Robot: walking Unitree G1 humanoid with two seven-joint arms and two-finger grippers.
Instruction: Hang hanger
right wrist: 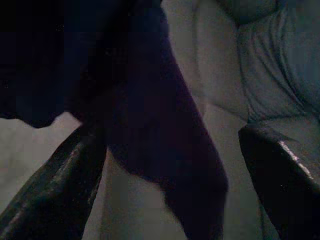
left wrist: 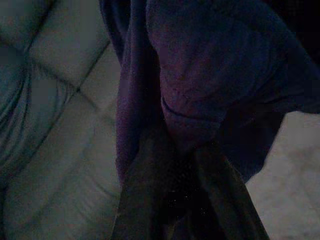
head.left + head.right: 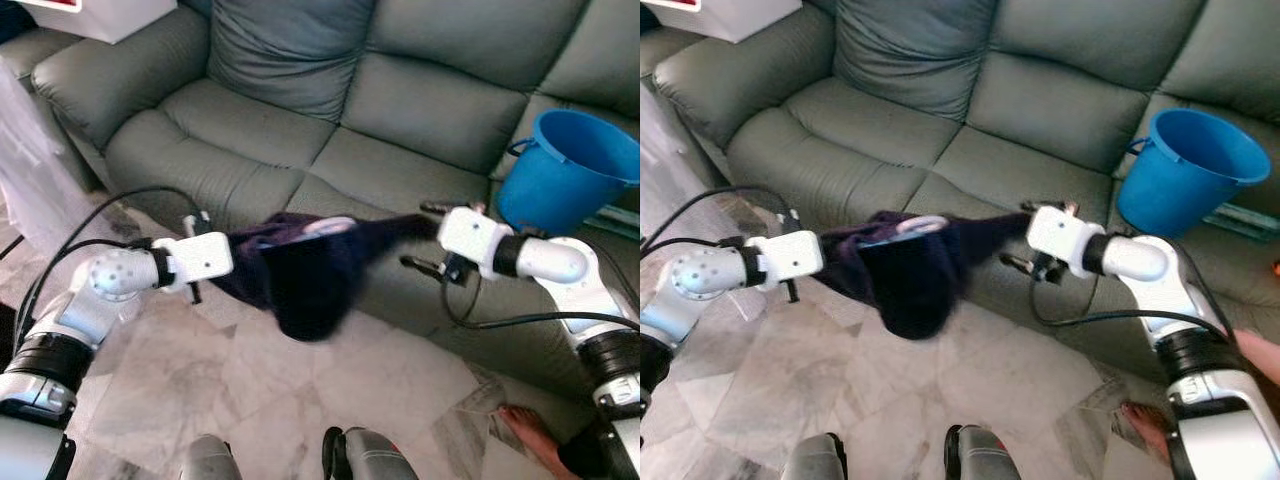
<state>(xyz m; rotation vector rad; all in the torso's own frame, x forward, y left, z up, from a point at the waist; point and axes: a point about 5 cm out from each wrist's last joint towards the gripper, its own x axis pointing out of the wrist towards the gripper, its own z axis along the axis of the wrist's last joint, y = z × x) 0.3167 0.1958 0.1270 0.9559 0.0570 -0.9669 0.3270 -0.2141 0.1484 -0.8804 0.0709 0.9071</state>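
Hanger (image 3: pixel 328 226), likely inside the garment (image 3: pixel 300 275), lies left-right between hands: left hand (image 3: pixel 225 262) clamps cloth; right hand (image 3: pixel 425 236) open.

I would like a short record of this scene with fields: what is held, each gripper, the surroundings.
held item: dark purple garment, stretched between both arms above the floor
left gripper: at the garment's left end, fingers hidden in the cloth
right gripper: fingers apart, a strip of the garment between them
behind: grey sofa
on sofa: blue bucket, tilted
floor: marble tiles
person: bare foot beside the robot's right arm
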